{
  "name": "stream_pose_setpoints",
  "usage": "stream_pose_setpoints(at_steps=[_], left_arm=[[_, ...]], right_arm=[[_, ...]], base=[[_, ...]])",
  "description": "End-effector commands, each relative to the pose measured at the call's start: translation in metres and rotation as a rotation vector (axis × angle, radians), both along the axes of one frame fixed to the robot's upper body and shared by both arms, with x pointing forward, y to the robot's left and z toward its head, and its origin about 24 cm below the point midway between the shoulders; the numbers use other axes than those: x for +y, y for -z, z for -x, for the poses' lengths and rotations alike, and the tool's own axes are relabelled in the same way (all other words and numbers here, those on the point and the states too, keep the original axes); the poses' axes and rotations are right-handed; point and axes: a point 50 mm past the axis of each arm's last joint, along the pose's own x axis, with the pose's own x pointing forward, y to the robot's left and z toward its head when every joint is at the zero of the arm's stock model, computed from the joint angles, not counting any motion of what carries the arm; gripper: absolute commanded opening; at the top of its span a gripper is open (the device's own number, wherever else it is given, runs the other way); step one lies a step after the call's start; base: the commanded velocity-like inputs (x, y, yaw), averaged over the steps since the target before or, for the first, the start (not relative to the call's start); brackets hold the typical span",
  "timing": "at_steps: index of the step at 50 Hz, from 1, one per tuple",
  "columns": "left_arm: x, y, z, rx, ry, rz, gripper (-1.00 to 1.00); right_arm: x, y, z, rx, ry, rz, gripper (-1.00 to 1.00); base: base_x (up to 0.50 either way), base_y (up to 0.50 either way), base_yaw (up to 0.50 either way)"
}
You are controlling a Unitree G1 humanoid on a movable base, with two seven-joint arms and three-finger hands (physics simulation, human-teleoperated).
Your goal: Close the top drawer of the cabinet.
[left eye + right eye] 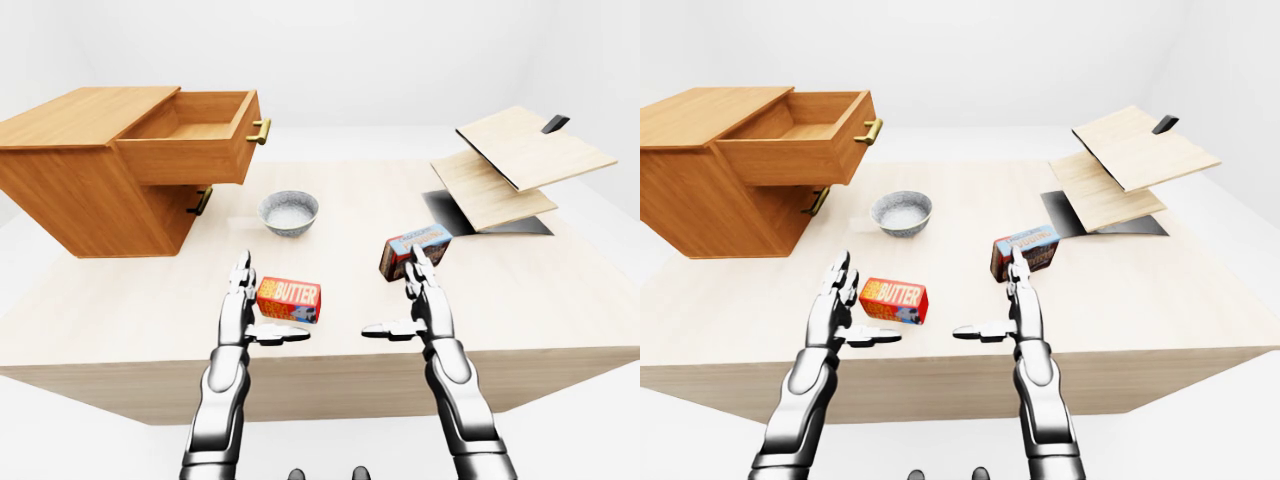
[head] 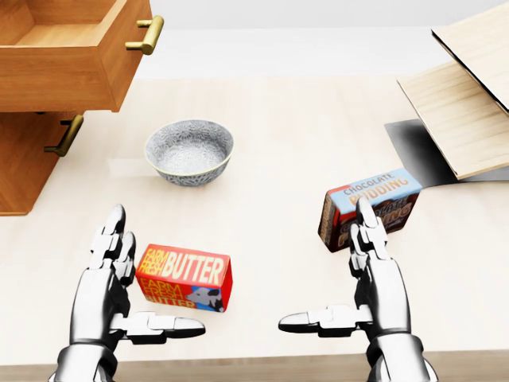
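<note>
A wooden cabinet (image 1: 75,170) stands at the upper left of the table. Its top drawer (image 1: 195,135) is pulled far out, empty inside, with a brass handle (image 1: 260,131) on its face. The lower drawer sits closed, its handle (image 1: 201,201) just below. My left hand (image 2: 119,270) hovers open over the table's lower left, beside a red butter box (image 2: 184,278). My right hand (image 2: 354,274) is open too, just below a chocolate pudding box (image 2: 370,207). Both hands are well short of the drawer and hold nothing.
A grey bowl (image 2: 189,151) sits between the cabinet and my hands. At the right, tilted wooden boards (image 1: 520,165) hang over a dark sheet (image 1: 480,215). The light wooden table (image 1: 330,210) ends in an edge just under my wrists.
</note>
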Motion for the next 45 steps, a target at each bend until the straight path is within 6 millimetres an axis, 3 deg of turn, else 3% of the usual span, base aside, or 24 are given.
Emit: stream_pose_setpoints(at_steps=[1,16,25,30,38,39,45], left_arm=[[0.006,0.002,-0.002,0.01,0.018,-0.003,1.0],[0.004,0.005,-0.004,0.044,0.035,-0.007,1.0],[-0.004,-0.003,-0.012,0.042,0.084,-0.072,1.0],[-0.01,-0.017,-0.024,-0.003,0.113,-0.092,1.0],[-0.017,-0.063,-0.046,-0.17,0.133,-0.098,1.0],[-0.017,-0.074,-0.048,-0.211,0.132,-0.099,1.0],[-0.019,-0.097,-0.048,-0.305,0.128,-0.101,1.0]], right_arm=[[-0.006,-0.002,0.001,-0.001,-0.002,0.01,1.0],[-0.009,-0.003,0.003,0.004,0.005,0.006,1.0],[-0.007,-0.011,-0.003,0.001,-0.011,0.006,1.0],[-0.001,-0.03,-0.009,-0.076,-0.036,0.011,1.0],[0.005,-0.087,-0.025,-0.301,-0.071,0.034,1.0],[0.005,-0.092,-0.027,-0.316,-0.07,0.034,1.0],[0.008,-0.109,-0.029,-0.383,-0.079,0.031,1.0]], base=[[0.0,0.0,0.0],[0.0,0.0,0.0],[0.0,0.0,0.0],[0.0,0.0,0.0],[0.0,0.0,0.0],[0.0,0.0,0.0],[0.0,0.0,0.0]])
